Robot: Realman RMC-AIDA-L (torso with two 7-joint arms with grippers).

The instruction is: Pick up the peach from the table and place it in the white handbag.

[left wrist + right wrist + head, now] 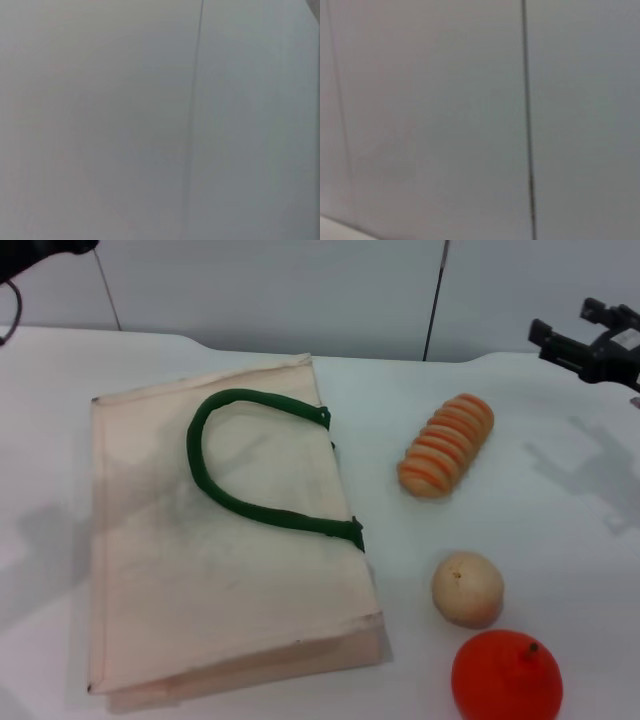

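The white handbag (225, 540) lies flat on the left half of the table, its dark green handle (250, 465) looped on top. No pale-pink peach shows in any view. My right gripper (585, 335) hangs in the air at the far right, above the table and well away from the fruits, with its black fingers apart and empty. Only a dark part of my left gripper (40, 252) shows, at the far left top corner. Both wrist views show only a plain grey wall.
A tan-beige round fruit (467, 588) sits to the right of the bag. A larger red-orange fruit (506, 677) is at the front right edge. A striped orange-and-cream loaf-shaped piece (447, 445) lies farther back. The white table (560, 500) has bare surface at the right.
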